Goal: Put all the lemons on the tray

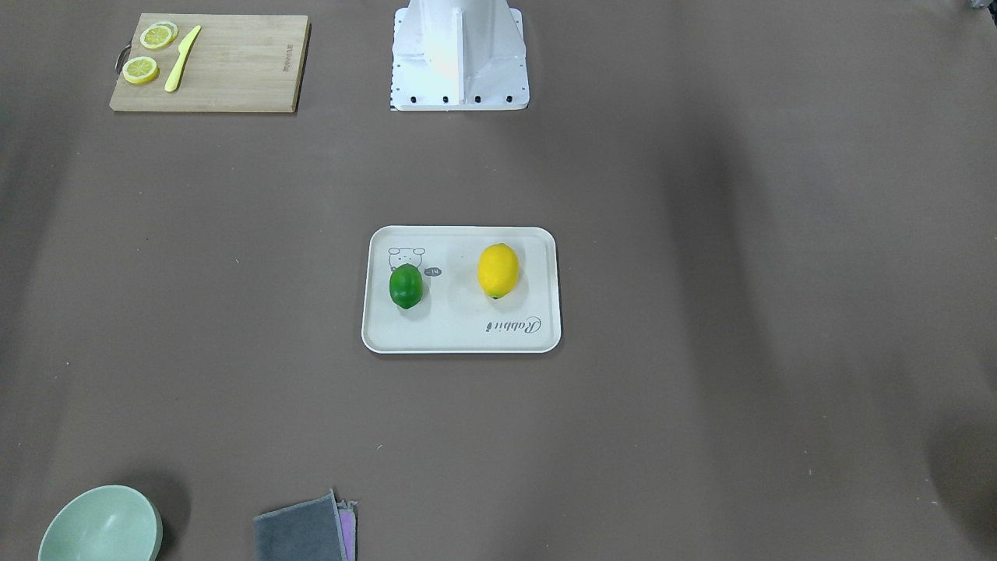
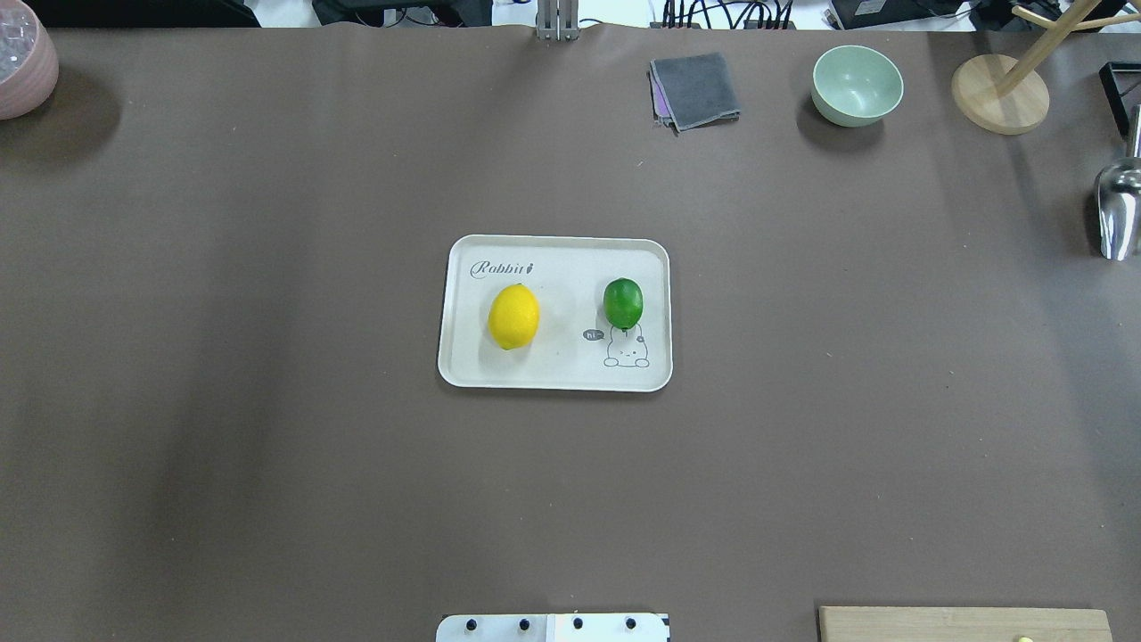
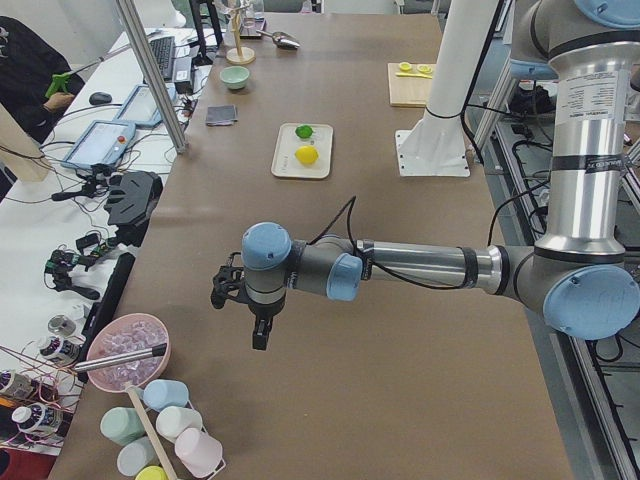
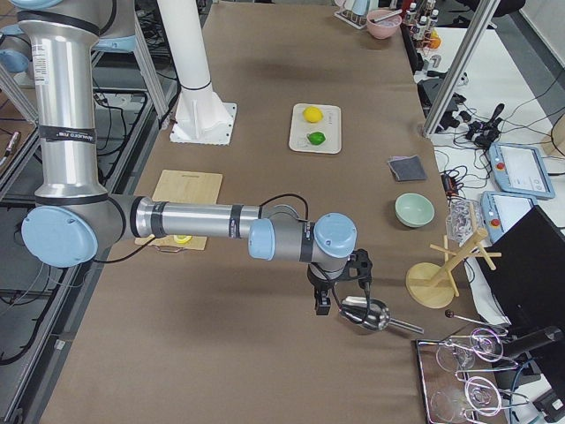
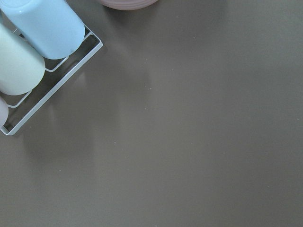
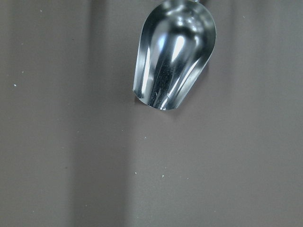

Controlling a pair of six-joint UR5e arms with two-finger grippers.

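Observation:
The yellow lemon [image 1: 498, 269] and the dark green lemon [image 1: 406, 286] both lie on the cream-white tray [image 1: 459, 336] at the table's middle. In the overhead view the yellow lemon [image 2: 513, 316] is on the tray's [image 2: 553, 376] left and the green lemon [image 2: 623, 303] on its right, partly over the bear drawing. My left gripper [image 3: 226, 288] hangs over the table's left end, far from the tray. My right gripper [image 4: 358, 265] hangs over the right end, above a metal scoop. Both show only in side views, so I cannot tell if they are open or shut.
A wooden cutting board [image 1: 234, 70] with lemon slices [image 1: 140, 70] and a yellow knife [image 1: 181, 58] lies near the robot base [image 1: 459, 54]. A green bowl [image 2: 857, 85], grey cloth [image 2: 695, 89], wooden stand [image 2: 998, 94], metal scoop [image 6: 173, 52], pink bowl [image 2: 22, 58] and cup rack [image 5: 38, 42] line the edges.

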